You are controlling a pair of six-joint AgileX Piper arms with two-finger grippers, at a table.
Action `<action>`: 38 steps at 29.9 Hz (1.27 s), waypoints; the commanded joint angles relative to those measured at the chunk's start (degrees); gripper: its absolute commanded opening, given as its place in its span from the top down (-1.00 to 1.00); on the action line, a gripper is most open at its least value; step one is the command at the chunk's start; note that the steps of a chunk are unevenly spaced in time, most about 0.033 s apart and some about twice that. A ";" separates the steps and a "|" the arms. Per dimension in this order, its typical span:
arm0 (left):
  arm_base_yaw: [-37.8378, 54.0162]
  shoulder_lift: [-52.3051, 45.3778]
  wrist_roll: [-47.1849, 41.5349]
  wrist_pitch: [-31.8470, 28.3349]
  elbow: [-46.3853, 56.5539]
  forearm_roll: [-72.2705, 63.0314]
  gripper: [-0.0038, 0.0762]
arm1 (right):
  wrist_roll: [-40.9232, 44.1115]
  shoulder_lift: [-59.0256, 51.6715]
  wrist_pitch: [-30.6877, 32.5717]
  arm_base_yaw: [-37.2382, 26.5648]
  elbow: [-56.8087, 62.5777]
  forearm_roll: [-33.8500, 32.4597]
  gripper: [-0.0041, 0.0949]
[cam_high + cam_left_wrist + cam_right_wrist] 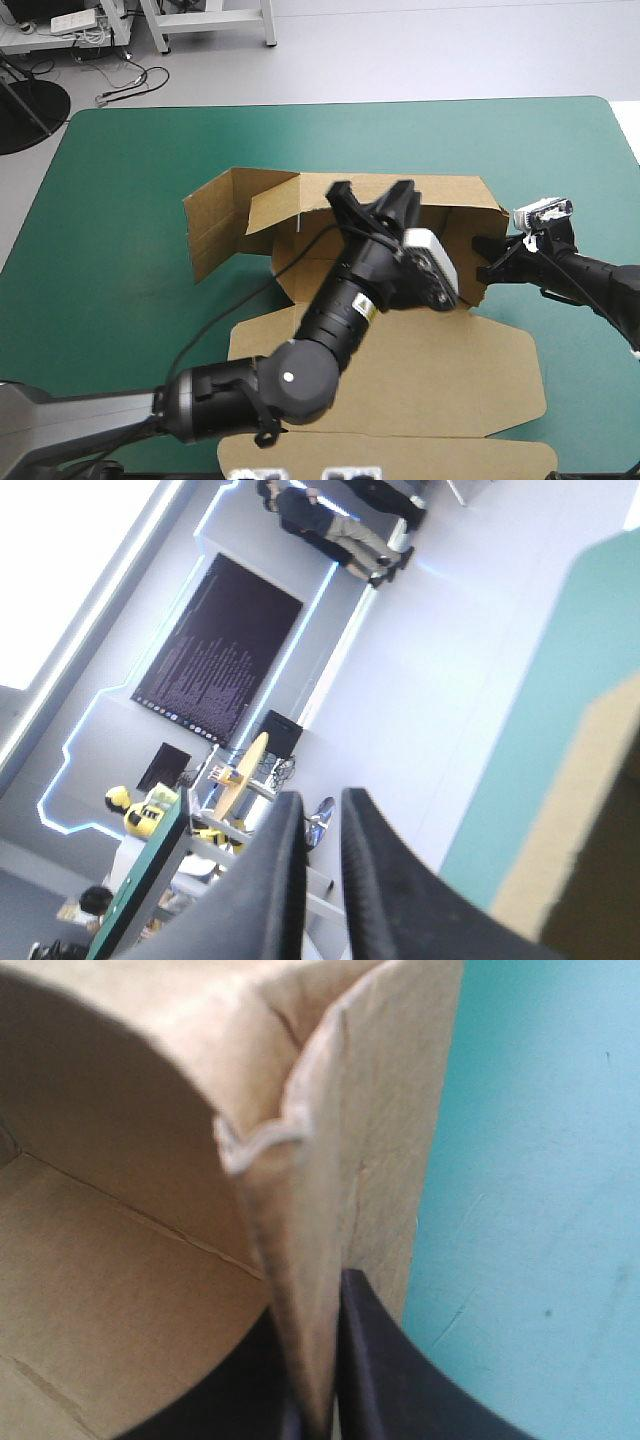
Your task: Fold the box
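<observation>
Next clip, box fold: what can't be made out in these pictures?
High view: the left gripper and its arm cover the middle of the box.
High view: the lid has its near edge cut off by the picture's edge.
Left wrist view: faces the room; only a blurred corner of the box shows.
Right wrist view: the right gripper clamps one wall, which fills the middle of the view; much of the box is out of sight.

Raised box [400,370] walls mid-table, left arm [330,330] above, brown flap [110,250] open leftward
</observation>
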 commanded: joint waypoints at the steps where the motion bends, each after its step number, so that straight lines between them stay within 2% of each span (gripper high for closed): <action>1: 5.13 -6.10 -1.49 2.69 -4.53 5.09 0.91 | 2.97 -2.80 1.65 0.09 -1.58 -1.23 0.92; 5: 14.42 -9.28 -0.91 2.16 -5.69 -3.01 0.91 | 10.72 -4.11 -0.10 2.26 -5.38 -7.70 0.92; 9: 26.51 -12.53 -0.53 0.96 -5.69 -13.71 0.91 | 27.54 -4.12 -2.41 8.01 -12.33 -20.57 0.92; 11: 32.37 -13.83 0.85 0.45 -5.69 -20.42 0.91 | 34.03 -4.12 -2.99 10.42 -15.67 -25.39 0.92; 14: 42.01 -15.69 5.29 -0.38 -5.69 -30.69 0.91 | 48.94 -3.56 -2.54 14.30 -21.77 -34.34 0.92; 17: 50.18 -16.87 12.02 -0.38 -5.69 -40.76 0.91 | 61.69 -1.04 2.03 17.17 -28.22 -45.08 0.92; 21: 59.13 -17.21 20.02 0.88 -5.69 -54.08 0.91 | 71.64 5.14 11.30 20.01 -35.62 -53.49 0.92; 24: 63.70 -17.21 25.53 2.75 -5.69 -61.68 0.91 | 74.27 10.60 15.04 21.86 -40.37 -56.46 0.92; 29: 70.40 -17.21 33.24 5.41 -5.59 -72.67 0.91 | 76.87 19.17 15.16 23.41 -45.25 -57.75 0.91; 32: 72.21 -17.21 34.93 5.29 -5.59 -75.12 0.91 | 76.99 23.16 15.16 23.41 -47.59 -58.23 0.81; 38: 72.33 -16.97 35.42 5.57 -5.59 -75.51 0.91 | 78.76 26.54 14.23 23.41 -51.56 -58.91 0.18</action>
